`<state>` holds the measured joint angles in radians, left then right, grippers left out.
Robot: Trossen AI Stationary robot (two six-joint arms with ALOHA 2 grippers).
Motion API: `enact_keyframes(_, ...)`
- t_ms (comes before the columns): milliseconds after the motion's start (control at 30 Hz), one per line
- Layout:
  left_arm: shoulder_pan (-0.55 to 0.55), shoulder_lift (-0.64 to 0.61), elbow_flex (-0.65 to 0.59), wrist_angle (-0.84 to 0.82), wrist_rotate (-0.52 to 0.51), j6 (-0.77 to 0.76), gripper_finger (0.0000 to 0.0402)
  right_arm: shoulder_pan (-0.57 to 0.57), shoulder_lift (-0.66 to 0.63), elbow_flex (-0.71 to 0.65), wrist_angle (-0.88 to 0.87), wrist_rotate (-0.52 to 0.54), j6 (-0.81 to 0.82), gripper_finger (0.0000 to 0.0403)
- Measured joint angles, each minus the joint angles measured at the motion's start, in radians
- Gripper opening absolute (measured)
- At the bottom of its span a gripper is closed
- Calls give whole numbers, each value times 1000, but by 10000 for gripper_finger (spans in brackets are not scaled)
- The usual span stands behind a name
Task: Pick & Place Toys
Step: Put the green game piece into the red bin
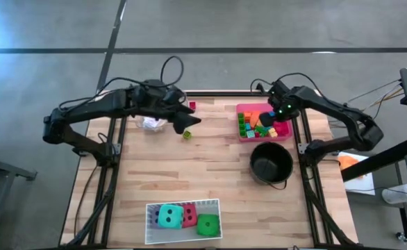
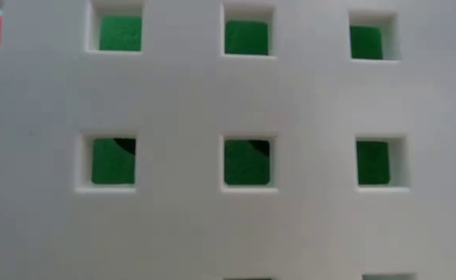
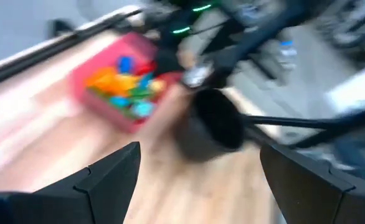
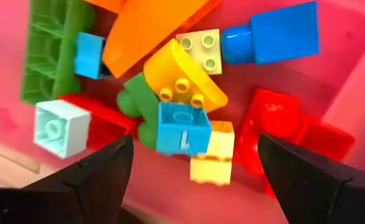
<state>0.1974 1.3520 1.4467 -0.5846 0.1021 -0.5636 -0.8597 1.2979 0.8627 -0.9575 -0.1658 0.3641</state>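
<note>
We see the right gripper (image 1: 276, 118) released above the blocks (image 4: 170, 99) in the pink tray (image 1: 242, 110); the left gripper (image 1: 187, 121), well away from that tray, is also spread, empty.

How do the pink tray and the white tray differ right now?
The pink tray sits at the table's far right and holds many small blocks; the white tray sits at the near edge and holds three big dice. The right claw hangs open over the pink tray; no claw is near the white tray. Both hold toys.
</note>
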Motion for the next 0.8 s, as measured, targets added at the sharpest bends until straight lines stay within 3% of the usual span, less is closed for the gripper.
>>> enact_keyframes(100,1,38,0,-73,-63,19,331,6,-73,0,-17,0,29,336)
enact_keyframes(500,-7,251,0,-258,-63,438,331,135,-325,1,-12,-3,202,336)
enact_keyframes(567,-7,286,0,-293,-87,370,331,173,-353,1,-4,-3,240,336)
enact_keyframes(700,-7,358,0,-345,-110,6,331,249,-391,1,11,7,314,336)
enact_keyframes(800,-12,409,0,-351,-154,-152,331,297,-400,1,33,9,356,337)
